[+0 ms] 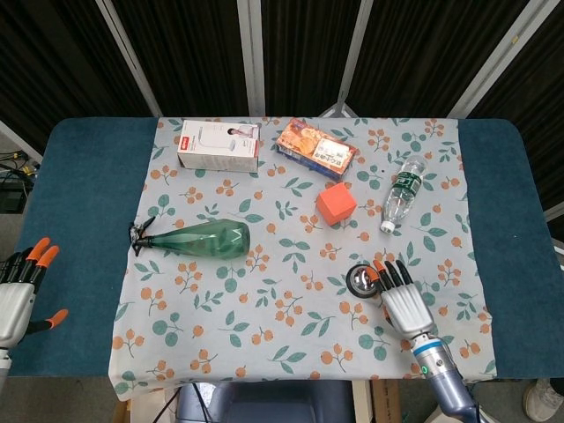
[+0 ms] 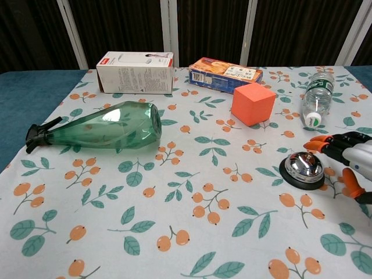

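My right hand (image 1: 402,298) (image 2: 350,158) hovers flat beside the silver call bell (image 1: 361,279) (image 2: 303,168) on its black base. Its orange-tipped fingers are spread and reach just over the bell's right edge, and the hand holds nothing. Whether the fingers touch the bell I cannot tell. My left hand (image 1: 19,293) stays off the cloth at the left table edge, fingers apart and empty. It does not appear in the chest view.
On the floral cloth (image 1: 264,300) lie a green spray bottle (image 1: 198,239) (image 2: 102,129) on its side, an orange cube (image 1: 336,204) (image 2: 253,103), a clear water bottle (image 1: 402,191) (image 2: 315,98), a white carton (image 1: 218,145) (image 2: 135,72) and a snack box (image 1: 315,148) (image 2: 224,73).
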Robot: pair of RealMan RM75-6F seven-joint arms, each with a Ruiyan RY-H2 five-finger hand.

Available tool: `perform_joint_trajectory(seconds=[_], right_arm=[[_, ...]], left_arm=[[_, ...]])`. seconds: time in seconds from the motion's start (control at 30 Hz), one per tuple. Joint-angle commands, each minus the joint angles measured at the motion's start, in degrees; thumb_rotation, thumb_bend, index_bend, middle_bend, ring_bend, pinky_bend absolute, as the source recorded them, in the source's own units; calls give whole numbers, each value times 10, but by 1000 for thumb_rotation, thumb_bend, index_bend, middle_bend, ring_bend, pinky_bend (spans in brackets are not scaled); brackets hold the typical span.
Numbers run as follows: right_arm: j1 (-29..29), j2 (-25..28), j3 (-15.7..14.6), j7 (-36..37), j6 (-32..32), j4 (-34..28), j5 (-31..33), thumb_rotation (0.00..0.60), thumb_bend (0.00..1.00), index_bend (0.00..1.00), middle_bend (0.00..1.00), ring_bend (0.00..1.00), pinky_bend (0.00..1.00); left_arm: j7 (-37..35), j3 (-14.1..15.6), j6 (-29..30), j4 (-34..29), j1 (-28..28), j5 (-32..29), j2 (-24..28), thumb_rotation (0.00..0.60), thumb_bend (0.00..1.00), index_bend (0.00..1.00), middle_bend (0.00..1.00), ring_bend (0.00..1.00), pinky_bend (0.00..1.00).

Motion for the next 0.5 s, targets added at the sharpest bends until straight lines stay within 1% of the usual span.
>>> perform_joint_trajectory(seconds=[0.03, 0.27, 0.4, 0.5], right_arm=[[1, -3, -4, -5, -5, 5, 4, 600, 945, 0, 0, 0, 0], [0, -10, -22, -36, -18, 27, 19, 600, 945, 0, 0, 0, 0], [-1, -14, -19, -36, -9, 27, 18, 600, 945, 0, 0, 0, 0], [0, -12, -9, -22, 6, 17, 11, 600, 946, 0, 0, 0, 0]], left_arm=[[-1, 0, 1, 1, 0, 0, 0, 600, 0, 0, 0, 0, 0], [-2, -1, 1, 1, 0, 1, 0, 600, 0, 0, 0, 0, 0], [-2, 0, 2, 1, 0, 1, 0, 600, 0, 0, 0, 0, 0], [-3, -1, 2, 2, 1, 1, -1, 600, 0, 0, 0, 0, 0]])
